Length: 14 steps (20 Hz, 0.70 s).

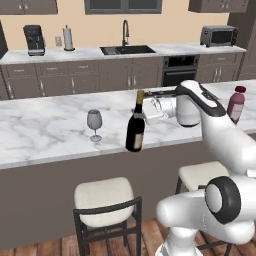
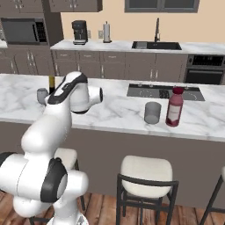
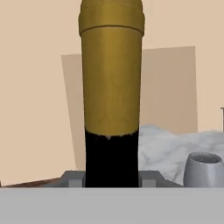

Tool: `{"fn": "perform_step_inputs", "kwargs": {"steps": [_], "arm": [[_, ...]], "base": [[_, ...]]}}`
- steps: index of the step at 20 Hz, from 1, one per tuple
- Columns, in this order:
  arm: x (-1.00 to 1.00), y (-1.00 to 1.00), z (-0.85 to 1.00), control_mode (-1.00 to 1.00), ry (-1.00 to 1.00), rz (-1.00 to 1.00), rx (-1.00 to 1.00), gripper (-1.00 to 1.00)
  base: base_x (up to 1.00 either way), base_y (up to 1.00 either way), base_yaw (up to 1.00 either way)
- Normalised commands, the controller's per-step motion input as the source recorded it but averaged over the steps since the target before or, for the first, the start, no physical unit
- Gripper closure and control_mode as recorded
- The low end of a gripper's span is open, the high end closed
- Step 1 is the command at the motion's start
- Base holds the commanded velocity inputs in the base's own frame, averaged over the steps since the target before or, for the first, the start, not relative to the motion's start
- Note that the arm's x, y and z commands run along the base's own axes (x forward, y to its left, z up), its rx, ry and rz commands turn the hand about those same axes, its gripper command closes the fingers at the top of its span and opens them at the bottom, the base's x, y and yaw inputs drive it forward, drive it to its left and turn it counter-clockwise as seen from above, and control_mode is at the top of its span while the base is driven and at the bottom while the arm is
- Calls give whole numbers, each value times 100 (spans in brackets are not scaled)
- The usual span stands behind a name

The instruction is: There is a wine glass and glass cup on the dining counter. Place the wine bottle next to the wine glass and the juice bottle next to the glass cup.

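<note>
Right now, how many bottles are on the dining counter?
1. The wine bottle is held in the air near the wine glass, its neck in the gripper. The juice bottle stands beside the glass cup.

The pincer (image 1: 141, 113) grips the neck of the tall dark gold-topped wine bottle (image 1: 135, 131), near the small clear stemmed wine glass (image 1: 94, 124) on the white marble surface (image 1: 45, 130).

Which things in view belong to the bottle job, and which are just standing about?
Job:
wine bottle, neck in the shut gripper
wine glass
juice bottle
glass cup
dining counter

Standing about:
coffee machine
paper towel roll
toaster oven
stools
</note>
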Motion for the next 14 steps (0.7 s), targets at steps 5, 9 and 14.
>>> {"fn": "perform_step_inputs", "kwargs": {"steps": [5,9,14], "arm": [[58,8,0,-100,0,11,0,100],[51,13,0,-100,0,6,0,100],[48,12,-1,-100,0,3,0,100]], "base": [[0,0,0],[0,0,0],[0,0,0]]}}
